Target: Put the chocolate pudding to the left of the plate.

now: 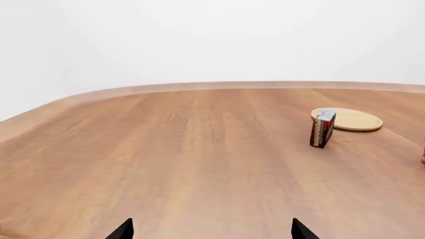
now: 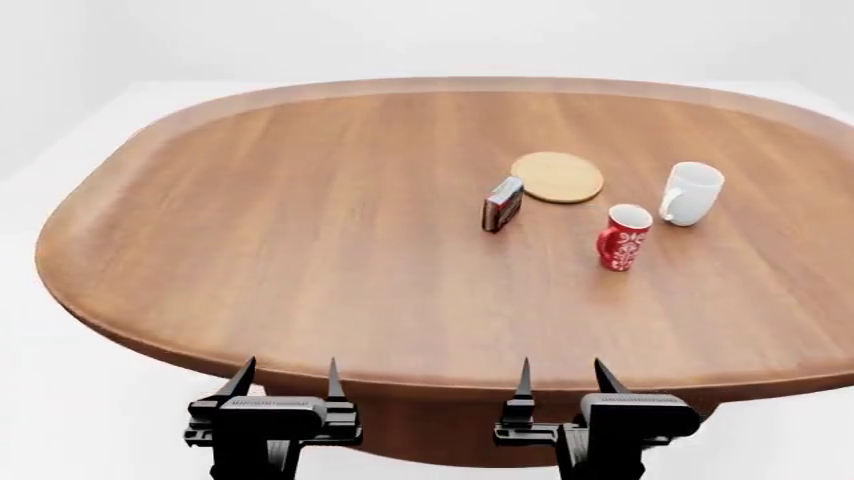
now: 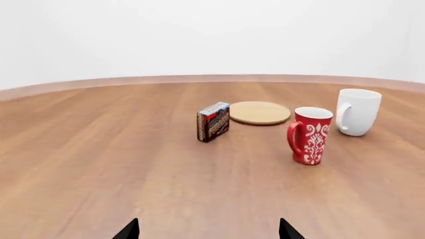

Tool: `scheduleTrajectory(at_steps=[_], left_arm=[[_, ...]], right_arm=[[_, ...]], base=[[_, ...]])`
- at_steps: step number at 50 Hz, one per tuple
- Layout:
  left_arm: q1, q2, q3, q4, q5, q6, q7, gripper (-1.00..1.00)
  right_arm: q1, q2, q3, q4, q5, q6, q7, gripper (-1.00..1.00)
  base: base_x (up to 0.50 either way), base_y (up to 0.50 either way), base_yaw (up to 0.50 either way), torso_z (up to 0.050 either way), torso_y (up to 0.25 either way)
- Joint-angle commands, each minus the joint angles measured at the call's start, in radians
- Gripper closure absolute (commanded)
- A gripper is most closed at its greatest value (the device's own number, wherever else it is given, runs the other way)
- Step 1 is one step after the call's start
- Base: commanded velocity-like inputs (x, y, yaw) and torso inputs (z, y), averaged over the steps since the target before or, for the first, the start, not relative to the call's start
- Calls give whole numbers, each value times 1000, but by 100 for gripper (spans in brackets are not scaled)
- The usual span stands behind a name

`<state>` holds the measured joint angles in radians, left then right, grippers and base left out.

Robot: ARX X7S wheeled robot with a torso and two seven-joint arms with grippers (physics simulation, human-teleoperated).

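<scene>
The chocolate pudding (image 2: 502,203) is a small brown and red carton standing upright on the table, just left of and in front of the plate (image 2: 557,177), a flat tan wooden disc. Both also show in the left wrist view, the pudding (image 1: 322,128) and plate (image 1: 352,120), and in the right wrist view, the pudding (image 3: 212,121) and plate (image 3: 259,112). My left gripper (image 2: 286,382) and right gripper (image 2: 561,378) are open and empty at the table's near edge, far from the pudding.
A red patterned mug (image 2: 622,237) stands right of the pudding, and a white mug (image 2: 690,193) stands right of the plate. The oval wooden table (image 2: 267,220) has a raised rim.
</scene>
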<state>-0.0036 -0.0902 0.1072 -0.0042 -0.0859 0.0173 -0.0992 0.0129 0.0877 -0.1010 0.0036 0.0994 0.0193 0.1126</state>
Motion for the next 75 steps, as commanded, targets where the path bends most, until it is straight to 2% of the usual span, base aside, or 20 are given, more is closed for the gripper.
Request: scheduleTrajectory(at_steps=[1, 9, 28, 75], left_arm=[[-1, -13, 15, 1, -12, 3, -16, -100], [0, -21, 25, 3, -20, 4, -24, -100], [-5, -37, 44, -4, -35, 7, -39, -100], [-7, -65, 78, -4, -67, 22, -73, -100]], right_arm=[[4, 13, -16, 5, 13, -3, 16, -100], [5, 19, -23, 8, 21, -7, 26, -100], [14, 30, -28, 5, 57, 23, 53, -100], [26, 59, -63, 6, 92, 43, 94, -100]], base=[[0, 500, 0, 0, 0], [0, 442, 0, 0, 0], [9, 1, 0, 0, 0], [496, -33, 0, 0, 0]])
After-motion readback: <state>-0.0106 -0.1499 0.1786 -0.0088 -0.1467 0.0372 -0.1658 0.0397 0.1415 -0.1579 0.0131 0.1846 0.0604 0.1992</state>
